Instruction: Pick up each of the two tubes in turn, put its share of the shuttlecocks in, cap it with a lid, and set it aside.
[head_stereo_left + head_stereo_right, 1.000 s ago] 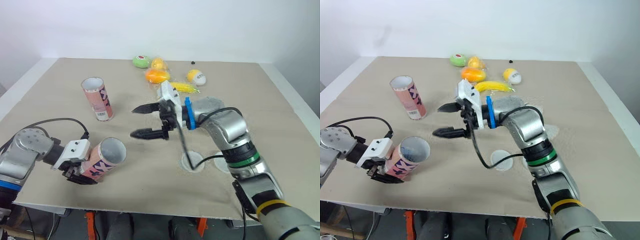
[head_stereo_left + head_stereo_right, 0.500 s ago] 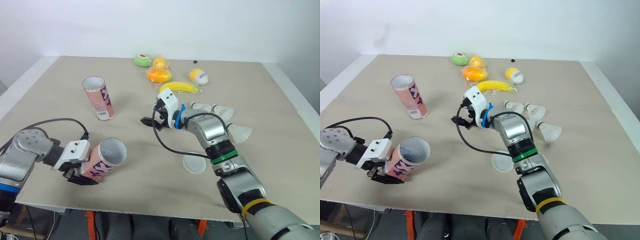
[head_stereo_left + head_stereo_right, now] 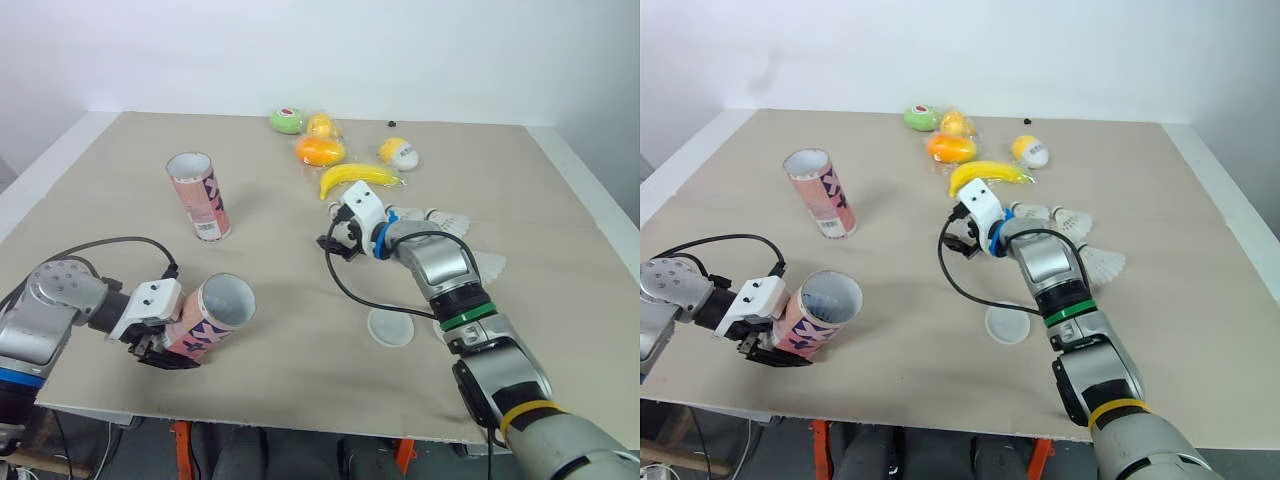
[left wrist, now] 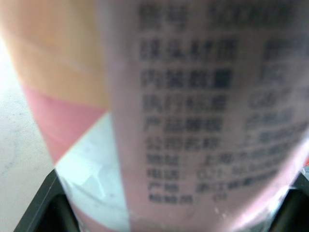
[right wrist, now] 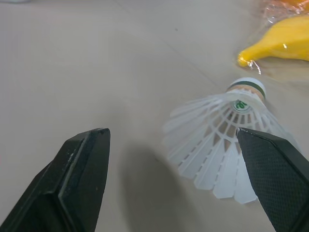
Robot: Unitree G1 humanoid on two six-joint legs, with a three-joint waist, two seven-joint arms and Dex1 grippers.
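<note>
Left gripper [image 3: 165,350]: clamped on a tube [image 3: 212,318], which tilts with its open end up, near the table's front left.
Lid [image 3: 390,327]: flat on the table.
Right gripper [image 5: 171,134]: fingers wide apart, a shuttlecock [image 5: 227,140] just ahead.
Other tube [image 3: 198,196]: upright, farther back on the left.
Banana [image 3: 358,177]: just behind the shuttlecock.

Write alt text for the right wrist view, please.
A white shuttlecock lies on the tan table, framed between the open black jaws of the right gripper and close to one of them. Beyond its cork end lies a yellow banana in clear wrap.
</note>
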